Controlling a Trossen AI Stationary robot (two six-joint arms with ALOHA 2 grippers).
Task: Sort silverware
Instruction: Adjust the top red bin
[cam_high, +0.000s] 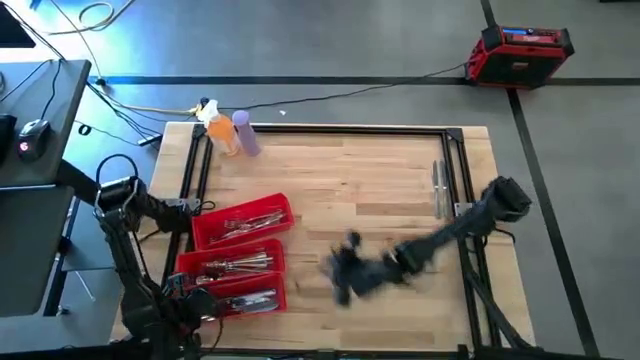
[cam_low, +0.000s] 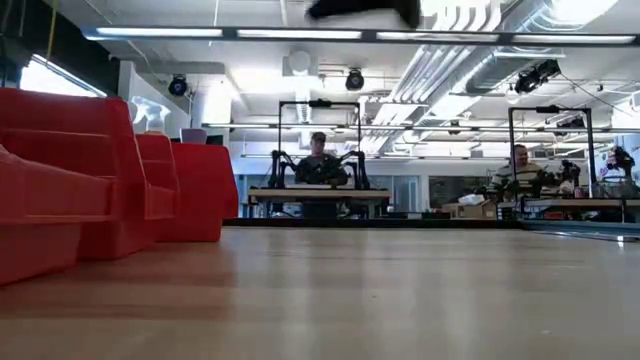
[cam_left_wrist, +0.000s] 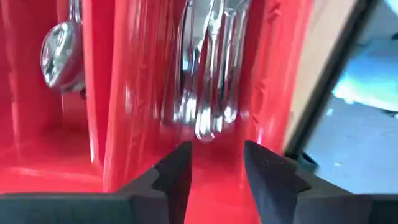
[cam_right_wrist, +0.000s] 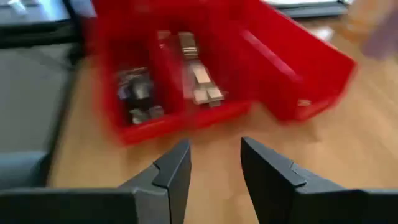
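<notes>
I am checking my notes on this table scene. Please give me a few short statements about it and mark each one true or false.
1. The red bins on the left part of the table hold silverware. True.
2. The right gripper is gripping a fork. False: its fingers are apart with nothing between them, above bare wood.
3. Two bottles stand near the far left corner of the table. True.
4. No cutlery is left outside the bins. False: a few pieces lie near the right edge.
5. The left gripper is shut. False: it is open, at the bins.
</notes>
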